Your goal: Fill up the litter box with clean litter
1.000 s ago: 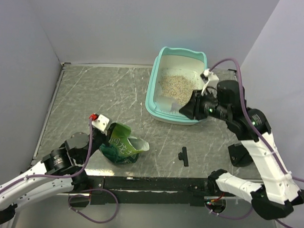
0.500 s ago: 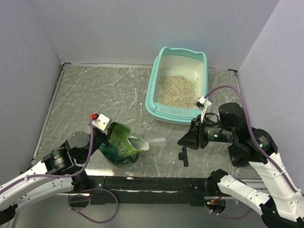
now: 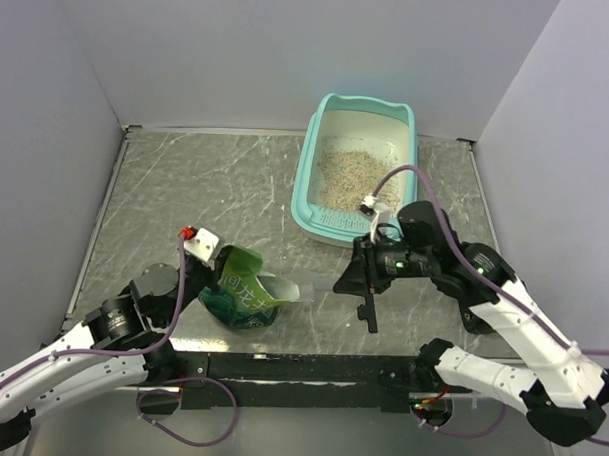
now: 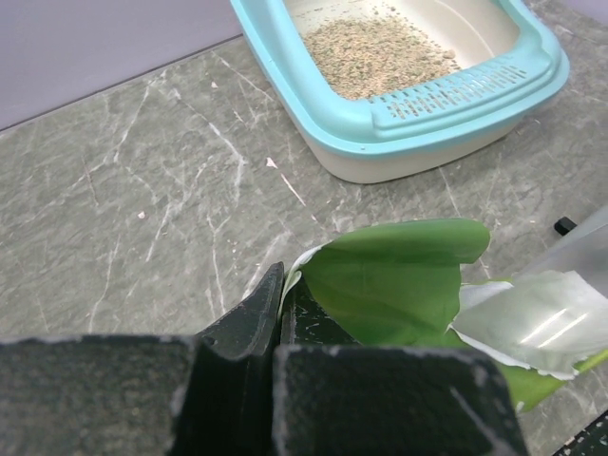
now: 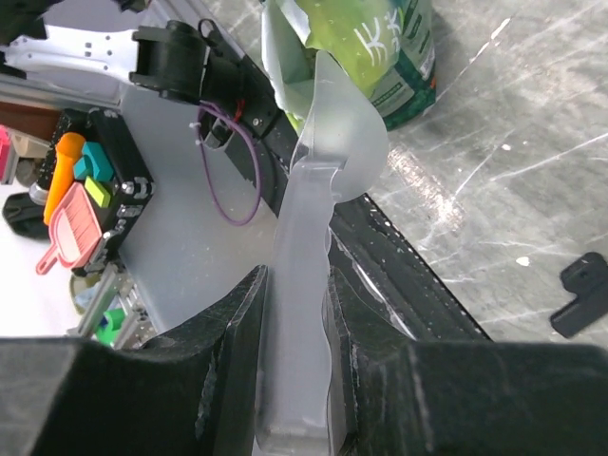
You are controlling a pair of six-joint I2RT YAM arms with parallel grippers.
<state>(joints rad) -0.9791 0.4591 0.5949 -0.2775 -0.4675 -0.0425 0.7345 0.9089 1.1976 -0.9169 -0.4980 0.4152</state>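
Observation:
The teal litter box (image 3: pixel 304 184) stands at the back right with beige litter (image 3: pixel 348 178) on its white floor; both show in the left wrist view too, the box (image 4: pixel 361 142) and the litter (image 4: pixel 375 47). My left gripper (image 4: pixel 277 296) is shut on the rim of a green pouch (image 4: pixel 399 280), which stands open at the front left (image 3: pixel 240 291). My right gripper (image 5: pixel 296 313) is shut on the handle of a clear plastic scoop (image 5: pixel 309 218). The scoop's bowl (image 3: pixel 304 285) reaches the pouch's mouth.
A small black part (image 3: pixel 368 312) lies on the grey marbled table (image 3: pixel 206 185) in front of the box. Grey walls close in the left, back and right. The arm bases sit along the near edge.
My right gripper has carried the scoop from the litter box down and left to the open pouch. The left gripper and the pouch have not moved.

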